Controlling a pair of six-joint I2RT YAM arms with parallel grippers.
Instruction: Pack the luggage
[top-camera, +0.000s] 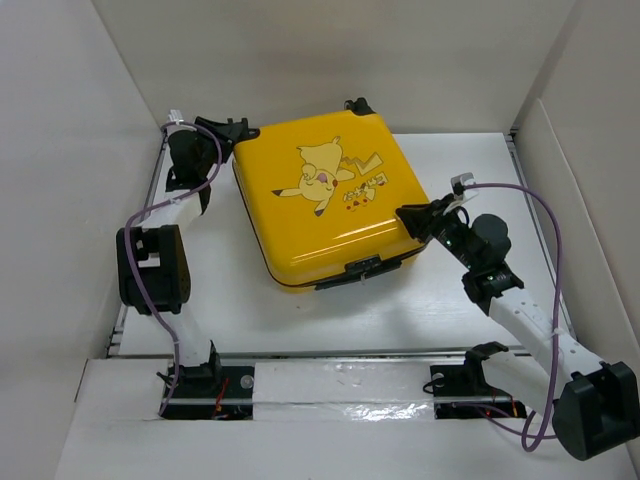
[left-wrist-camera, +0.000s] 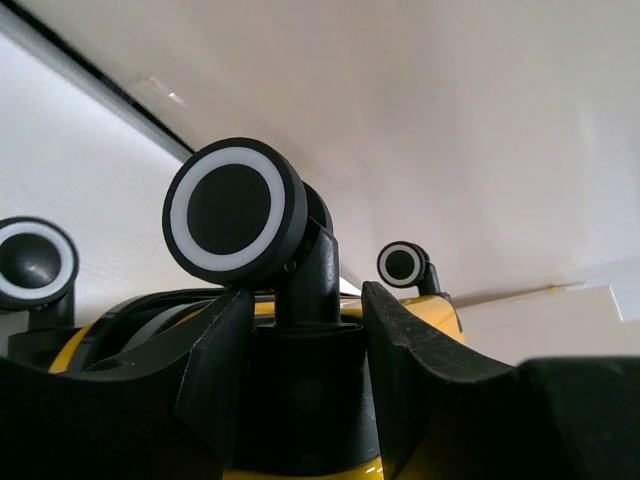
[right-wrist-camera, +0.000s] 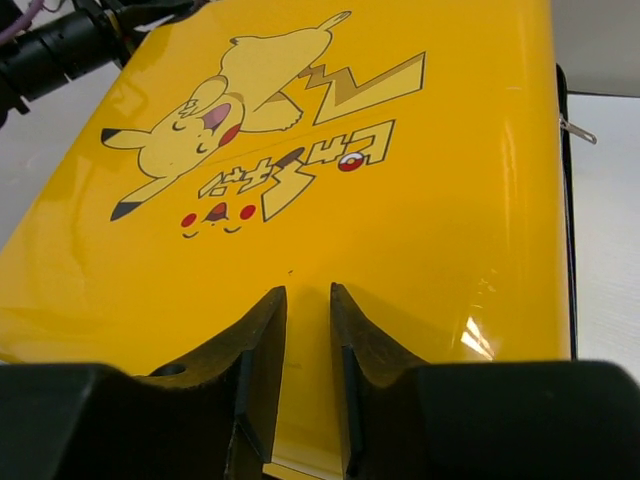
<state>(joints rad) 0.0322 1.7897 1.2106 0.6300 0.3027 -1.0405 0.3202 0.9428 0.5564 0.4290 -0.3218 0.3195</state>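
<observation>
Luggage: left arm at far corner, jaws spread astride wheel stem; right arm, jaws slightly parted, over lid.

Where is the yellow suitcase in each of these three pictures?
Top external: the luggage lies closed in the middle, print up.
Left wrist: only its wheeled end, along the bottom edge.
Right wrist: its lid fills most of the picture.
Shared landmark: the Pikachu print joins top and right wrist; a black wheel joins top and left wrist.
</observation>
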